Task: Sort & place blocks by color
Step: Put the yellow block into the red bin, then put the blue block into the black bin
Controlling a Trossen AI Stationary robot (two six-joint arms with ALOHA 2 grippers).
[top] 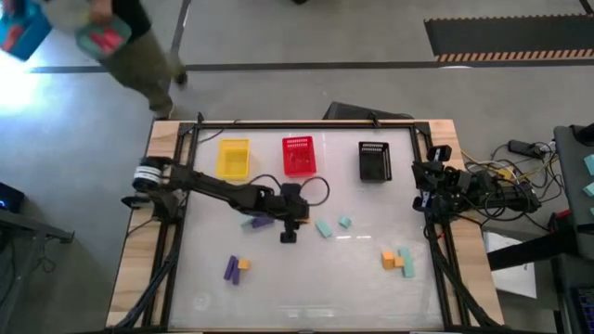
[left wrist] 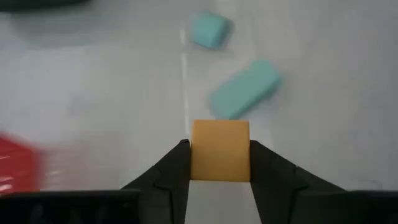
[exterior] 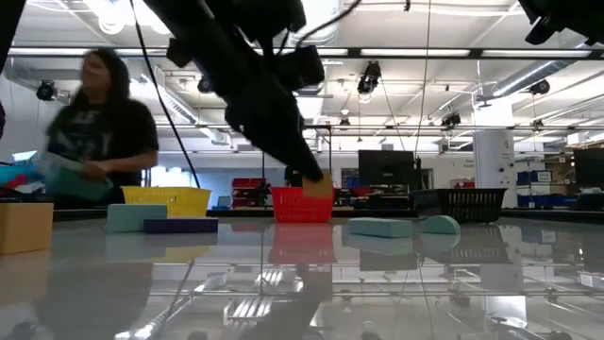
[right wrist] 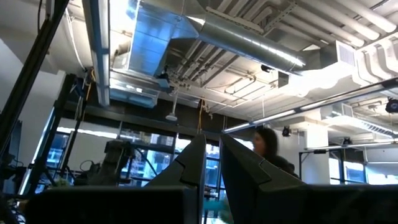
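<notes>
My left gripper (top: 289, 230) hangs over the table's middle, shut on an orange block (left wrist: 219, 151) that the gripper hides in the high view. Just beyond it two teal blocks (top: 323, 227) (top: 344, 222) lie flat on the table, and a purple block (top: 258, 221) lies beside the arm. Two purple blocks and an orange one lie nearer the front left. An orange and teal cluster (top: 397, 261) lies front right. My right gripper (right wrist: 211, 163) is parked at the table's right edge (top: 429, 181), shut and pointing up, touching nothing. My left gripper pinches the orange block by two opposite side faces (left wrist: 194, 155) between its two fingers. The fingers slant down from the table's left side. In the low view the block (exterior: 318, 185) hangs clear above the table top.
Along the far edge stand a yellow basket (top: 233, 158), a red basket (top: 298, 155) and a black basket (top: 374, 160). A person (exterior: 99, 118) moves behind the table's far left corner. Cables lie beyond the right edge (top: 506, 186).
</notes>
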